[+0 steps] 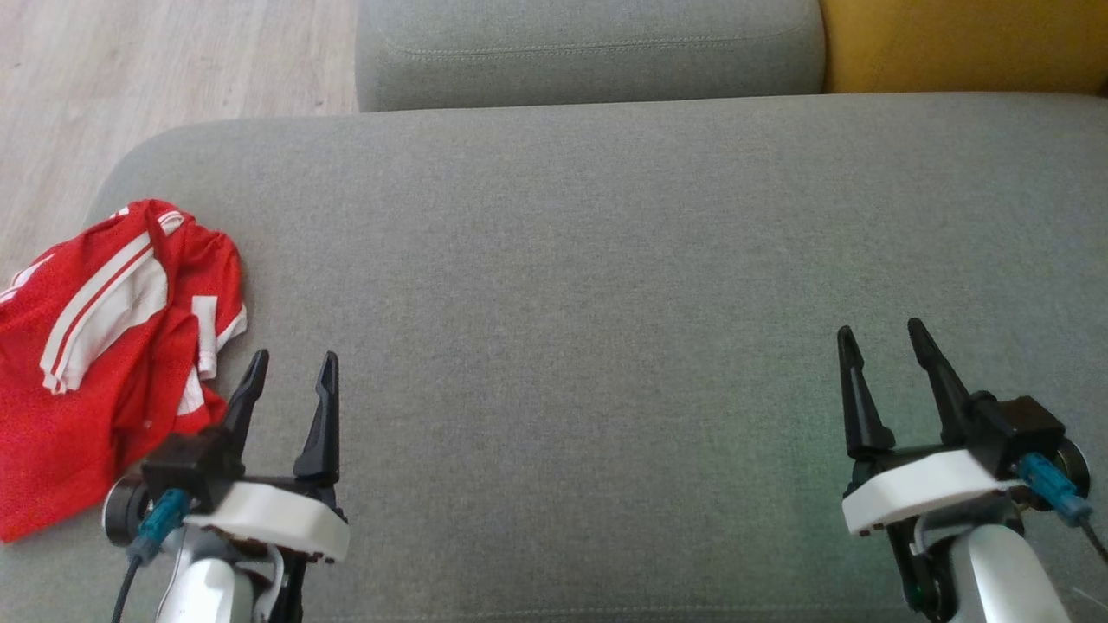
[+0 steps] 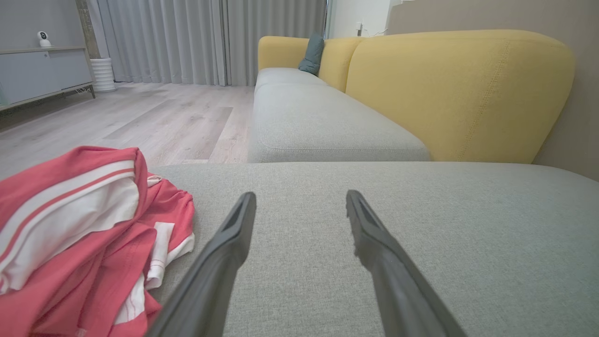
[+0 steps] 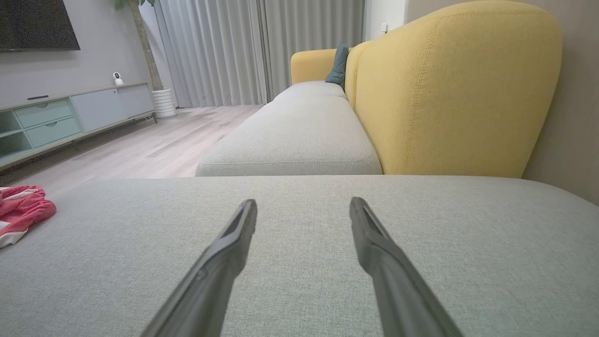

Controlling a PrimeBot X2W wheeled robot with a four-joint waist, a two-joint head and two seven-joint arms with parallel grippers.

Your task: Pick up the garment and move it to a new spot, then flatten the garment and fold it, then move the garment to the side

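Left tool (image 1: 294, 356) and right tool (image 1: 879, 329) sit low at the near edge. Both have jaws spread wide with nothing between them, fingers pointing out over the sofa.

Grey seat cushion (image 1: 606, 260): work area, mostly bare fabric. Yellow backrest (image 3: 449, 84) stands beyond it on the right.

Red-and-white jersey (image 1: 112, 346): crumpled in a heap at the cushion's left end, near the rounded corner, just beside the left tool's outer finger. Cannot tell whether cloth touches that finger. Right tool is well apart from it.

Container: none in view.

Step in hand (judgement): the first, with pick-up not yet begun. Jersey is neither flattened nor folded.

Next move calls for the left tool to shift left over the heap, descend, pinch a raised fold, then carry it toward the bare middle of the cushion.

Risk: catching several layers in one pinch, which would make flattening harder.
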